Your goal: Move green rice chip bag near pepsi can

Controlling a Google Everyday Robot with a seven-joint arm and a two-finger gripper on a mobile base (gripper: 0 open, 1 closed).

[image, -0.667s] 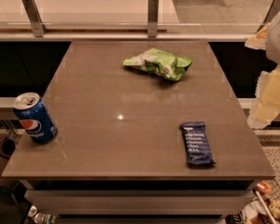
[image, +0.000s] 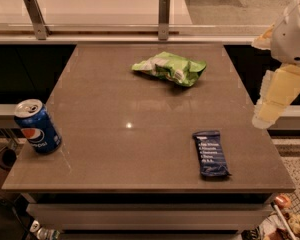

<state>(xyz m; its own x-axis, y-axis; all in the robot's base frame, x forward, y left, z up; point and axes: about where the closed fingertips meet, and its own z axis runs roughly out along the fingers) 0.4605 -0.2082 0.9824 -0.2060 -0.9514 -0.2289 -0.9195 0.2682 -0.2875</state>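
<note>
Camera view: green rice chip bag (image: 171,67) lies crumpled on worktop (image: 115,159), toward far edge, about mid-width. Hand (image: 270,109) hangs right of bag and nearer camera, just past worktop's right edge, well apart from bag, holding nothing visible. Hand open. Pepsi can (image: 37,126) stands upright far left of bag, nearer camera, at worktop's left edge, well apart from bag. Dark-blue bar wrapper (image: 211,153) lies flat nearer camera than bag, slightly right of it.
</note>
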